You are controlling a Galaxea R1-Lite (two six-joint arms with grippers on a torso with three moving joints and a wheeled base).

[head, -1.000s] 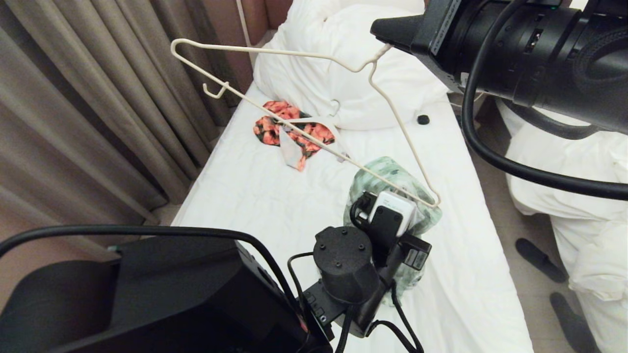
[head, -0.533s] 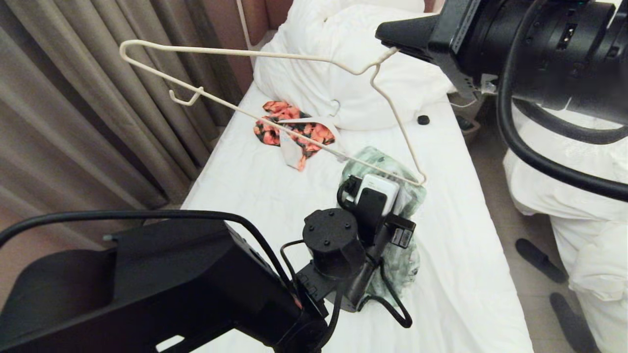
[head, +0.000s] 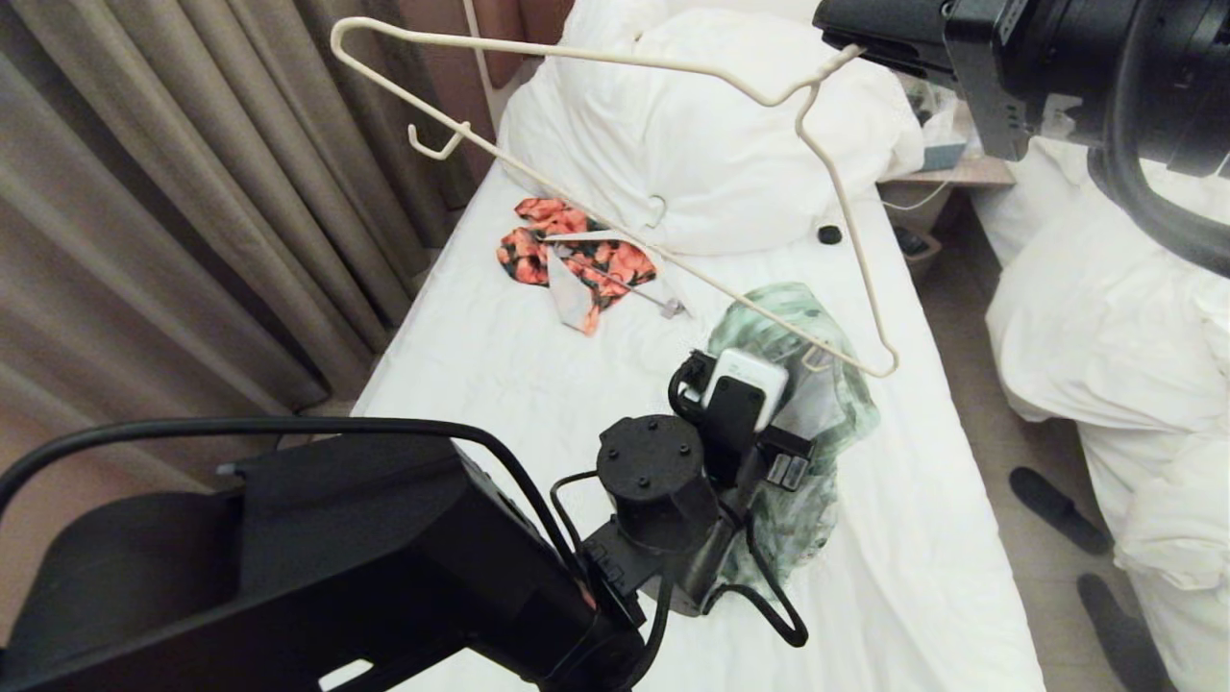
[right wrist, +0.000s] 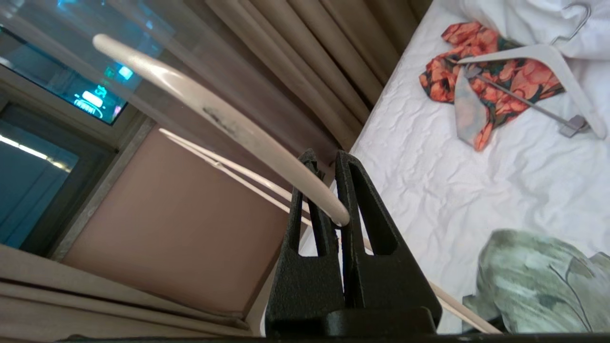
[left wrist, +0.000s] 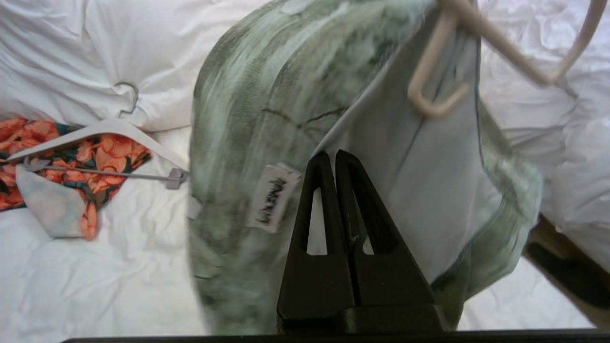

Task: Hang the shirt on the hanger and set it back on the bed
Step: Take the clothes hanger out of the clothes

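While the right tool (head: 836,53) is pinching the hanger (head: 577,56) shut at the base of its hook, up near the top of the head view, the thin cream frame is hanging out in the air over the bed (head: 500,375), tilted, w/ one long arm reaching toward the curtains (head: 192,192) and its far corner dipping down to the shirt (head: 826,327). In the right wrist view the two black fingers (right wrist: 355,190) are sitting closed on the cream wire, w/ the wire running away past them.

Lower down, the left tool (left wrist: 335,159) is gripping the shirt, its fingers closed on the pale inside of the fabric next to a small white label (left wrist: 272,200). That green & white shirt is being held bunched up just above the sheet, roughly mid-bed, toward the right edge. One small notch loop of the hanger is lying against the shirt's inner side near the top edge; whether it's actually inside the garment I can't tell.

Further up the bed, an orange-red floral garment (head: 567,255) is lying on a wide white hanger (right wrist: 533,52) w/ a metal bar, just below the big white pillows (head: 711,144). A small dark round thing (head: 829,234) is sitting on the sheet near the pillows. To the right, another bed (head: 1115,317) is heaped w/ white duvet, and dark slippers (head: 1057,509) are on the floor btwn the beds.
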